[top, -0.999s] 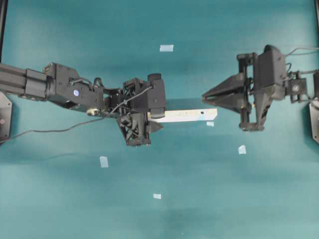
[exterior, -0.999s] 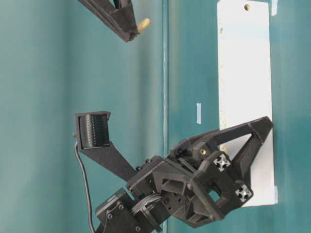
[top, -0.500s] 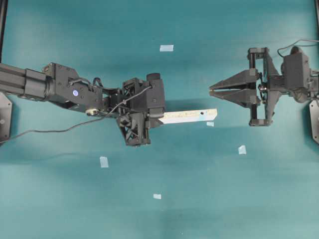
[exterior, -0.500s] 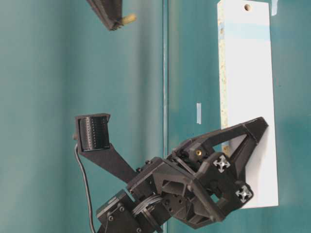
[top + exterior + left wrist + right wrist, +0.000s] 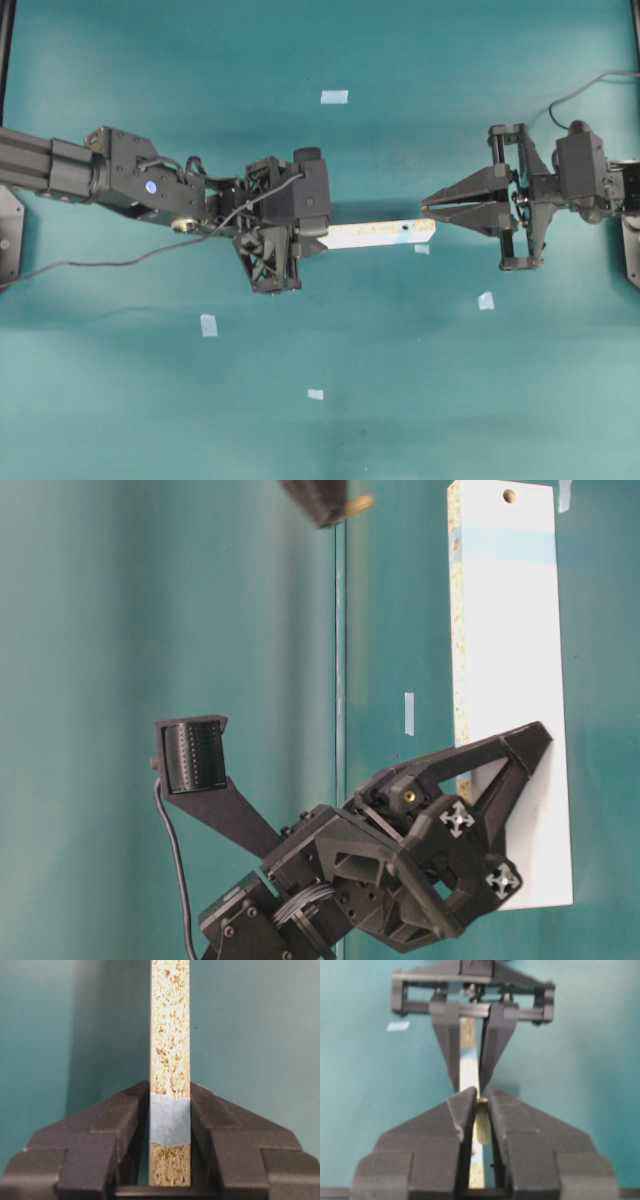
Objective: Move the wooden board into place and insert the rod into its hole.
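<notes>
The wooden board (image 5: 370, 234) is held at its left end by my left gripper (image 5: 306, 237), shut on it, and tilted so its speckled edge (image 5: 170, 1035) faces the wrist camera. The hole (image 5: 404, 228) is near the board's right end and also shows in the table-level view (image 5: 510, 496). My right gripper (image 5: 426, 207) is shut on the rod (image 5: 482, 1122), tips just beyond that right end. In the table-level view the rod (image 5: 358, 502) is still apart from the board (image 5: 510, 680).
Small light-blue tape squares lie on the green table: one at the back (image 5: 334, 97), one under the board's right end (image 5: 421, 248), one front right (image 5: 486, 300), two front left (image 5: 208, 324) (image 5: 315, 394).
My right gripper has turned its wrist and moved with the rod toward the board's hole end. My left gripper has tilted the board further onto its edge.
</notes>
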You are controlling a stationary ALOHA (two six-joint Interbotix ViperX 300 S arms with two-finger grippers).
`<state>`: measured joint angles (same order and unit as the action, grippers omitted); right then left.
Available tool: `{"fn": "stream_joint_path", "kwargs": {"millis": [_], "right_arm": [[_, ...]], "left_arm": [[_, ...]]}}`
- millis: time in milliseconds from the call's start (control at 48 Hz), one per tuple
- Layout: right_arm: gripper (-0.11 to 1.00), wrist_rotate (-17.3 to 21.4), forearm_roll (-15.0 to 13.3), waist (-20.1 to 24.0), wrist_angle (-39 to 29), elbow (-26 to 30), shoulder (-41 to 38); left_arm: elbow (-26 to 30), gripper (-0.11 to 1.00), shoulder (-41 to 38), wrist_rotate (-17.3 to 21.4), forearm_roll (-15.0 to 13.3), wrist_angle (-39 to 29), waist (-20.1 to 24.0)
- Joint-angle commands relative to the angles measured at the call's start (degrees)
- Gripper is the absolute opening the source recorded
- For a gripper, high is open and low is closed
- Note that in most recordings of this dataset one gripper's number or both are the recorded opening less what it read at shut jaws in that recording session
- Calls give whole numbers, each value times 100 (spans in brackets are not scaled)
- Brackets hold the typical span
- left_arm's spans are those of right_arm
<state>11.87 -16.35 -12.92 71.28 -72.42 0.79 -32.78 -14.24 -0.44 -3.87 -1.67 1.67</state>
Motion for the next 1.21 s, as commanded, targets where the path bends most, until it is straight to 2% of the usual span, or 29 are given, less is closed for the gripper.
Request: {"fn": "stream_joint_path", "kwargs": {"millis": [0, 229, 625, 937, 1187], "right_arm": [[10, -97, 9, 0, 220, 35, -105], [10, -308, -9, -9, 264, 237, -334], [10, -308, -79, 62, 765, 396, -958], [10, -308, -79, 149, 773, 659, -1292], [10, -299, -88, 158, 782, 633, -1406]], "left_arm": [[18, 22, 123, -26, 9, -18, 0], [35, 22, 123, -44, 9, -18, 0], [26, 22, 114, -44, 9, -18, 9], [9, 22, 123, -44, 9, -18, 0], [18, 22, 114, -44, 9, -18, 0]]}}
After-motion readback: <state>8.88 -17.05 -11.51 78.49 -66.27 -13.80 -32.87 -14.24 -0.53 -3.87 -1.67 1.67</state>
